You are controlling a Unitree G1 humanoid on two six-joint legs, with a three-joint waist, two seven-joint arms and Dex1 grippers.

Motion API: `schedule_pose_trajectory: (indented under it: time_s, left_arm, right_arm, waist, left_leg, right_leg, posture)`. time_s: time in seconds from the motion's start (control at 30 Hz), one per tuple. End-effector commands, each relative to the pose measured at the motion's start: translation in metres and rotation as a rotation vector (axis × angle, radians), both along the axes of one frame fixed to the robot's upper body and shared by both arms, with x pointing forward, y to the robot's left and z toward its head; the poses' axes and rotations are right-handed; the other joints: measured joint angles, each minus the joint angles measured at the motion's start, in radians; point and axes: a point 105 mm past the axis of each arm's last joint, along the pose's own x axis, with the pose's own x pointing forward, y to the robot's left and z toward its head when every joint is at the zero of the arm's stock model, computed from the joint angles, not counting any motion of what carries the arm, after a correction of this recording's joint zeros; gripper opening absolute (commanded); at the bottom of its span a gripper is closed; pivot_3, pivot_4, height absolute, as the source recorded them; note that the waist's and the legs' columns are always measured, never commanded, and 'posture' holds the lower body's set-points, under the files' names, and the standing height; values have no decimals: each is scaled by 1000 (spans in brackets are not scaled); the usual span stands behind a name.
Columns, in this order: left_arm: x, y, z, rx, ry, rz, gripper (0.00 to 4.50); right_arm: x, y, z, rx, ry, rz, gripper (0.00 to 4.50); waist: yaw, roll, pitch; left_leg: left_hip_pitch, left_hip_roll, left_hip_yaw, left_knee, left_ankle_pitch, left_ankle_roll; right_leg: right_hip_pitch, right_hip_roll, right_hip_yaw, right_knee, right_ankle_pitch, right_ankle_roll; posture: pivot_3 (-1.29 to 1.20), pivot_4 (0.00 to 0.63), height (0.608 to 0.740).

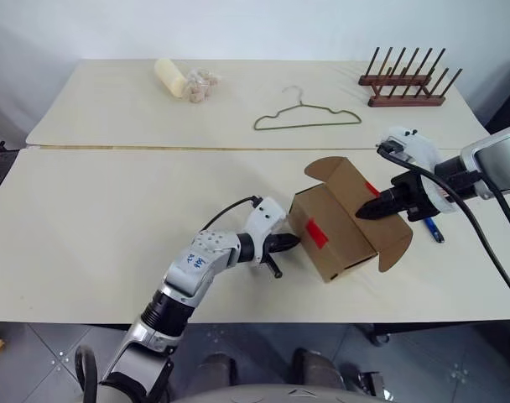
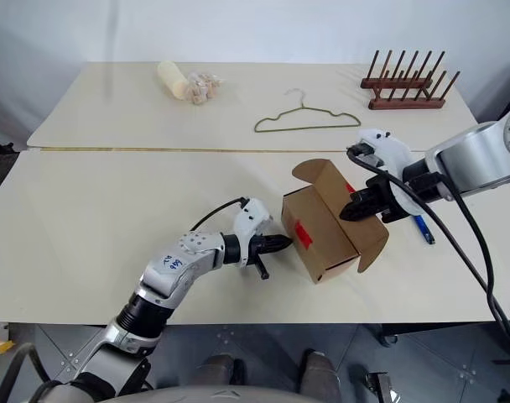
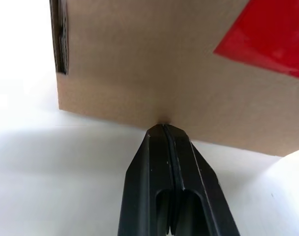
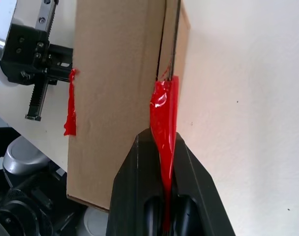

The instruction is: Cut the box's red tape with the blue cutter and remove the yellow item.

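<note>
A brown cardboard box [image 1: 339, 220] sits right of centre in the head views, on the near one of 2 pale tables [image 1: 112, 227], with flaps hanging open at its far end and at its near right end. A patch of red tape [image 1: 315, 232] shows on the side facing the camera. The left gripper [image 1: 290, 243], fingers pressed together and holding nothing, has its tip against the box's lower left side; in the left wrist view the closed fingers [image 3: 171, 167] meet the cardboard wall just below the red patch. The right gripper [image 1: 366, 210] reaches in from the right edge of the frame to the top of the box, and in the right wrist view its fingers [image 4: 139, 182] are clamped on a strip of red tape [image 4: 164, 128] running up along the box's flap seam. The blue cutter [image 1: 433, 228] lies on the table just right of the box, partly hidden behind the right gripper. On the far table a green wire hanger [image 1: 307, 119] lies at upper centre, a wooden peg rack [image 1: 406, 82] stands at upper right, and a pale yellow roll [image 1: 169, 77] rests beside a small clear bag [image 1: 202, 86] at upper left.
</note>
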Motion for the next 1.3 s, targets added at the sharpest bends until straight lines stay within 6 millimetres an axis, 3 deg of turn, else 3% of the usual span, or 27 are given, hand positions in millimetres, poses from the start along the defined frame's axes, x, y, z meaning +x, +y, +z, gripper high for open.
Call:
schedule_pose_trajectory:
  time_s: [0.03, 0.27, 0.43, 0.53, 0.73, 1.0, 1.17, 1.3]
  left_arm:
    - [-10, 1, 20, -21, -49, -43, 0]
    - [-23, 14, 34, 6, -72, -86, 0]
    - [-41, 18, 63, -17, -109, -213, 0]
    - [-39, 13, 91, -69, -185, -243, 0]
    - [-38, -8, 127, -165, -254, -315, 0]
    - [-25, -53, 127, -188, -255, -368, 0]
    - [-27, -79, 100, -121, -214, -414, 0]
    - [-35, -81, 79, -50, -185, -452, 0]
  right_arm:
    - [-3, -1, -12, -57, 20, 1, 53]
    - [1, -6, -8, -88, -28, -30, 53]
    - [3, -8, -6, -101, -46, -45, 53]
    - [4, -8, -5, -99, -49, -47, 53]
    - [5, -6, -3, -92, -52, -50, 53]
    - [7, -2, -1, -85, -57, -41, 53]
    - [8, -1, 0, -87, -70, -44, 53]
    - [8, -1, 0, -87, -73, -47, 53]
  waist:
    - [0, 0, 0]
    - [0, 0, 0]
    - [-3, 0, 0]
    - [-1, -1, 0]
    - [-2, -1, 1]
    - [-3, -2, 1]
    - [-3, -3, 1]
    - [-4, -2, 1]
  left_leg:
    - [0, 0, 0, 0, 0, 0]
    - [0, 0, 0, 0, 0, 0]
    - [0, 0, 0, 0, 0, 0]
    - [0, 0, 0, 1, 0, 0]
    - [0, 0, 0, 1, 0, 0]
    - [0, 0, 1, 1, 0, 0]
    - [0, 0, 1, 1, 0, 0]
    - [0, 0, 1, 1, 0, 0]
  right_leg:
    - [0, 0, 0, 0, 0, 0]
    - [0, 0, 0, 0, 0, 0]
    - [0, 0, 0, 0, 0, 0]
    - [0, 0, 0, 0, 0, 0]
    - [0, 0, 0, 0, 0, 0]
    - [0, 0, 0, 0, 0, 0]
    - [0, 0, 0, 0, 0, 0]
    - [0, 0, 0, 1, 0, 0]
  posture:
    - [0, 150, 740]
    - [0, 150, 740]
    - [0, 150, 740]
    - [0, 150, 740]
    - [0, 150, 740]
    - [0, 150, 740]
    - [0, 150, 740]
    - [0, 150, 740]
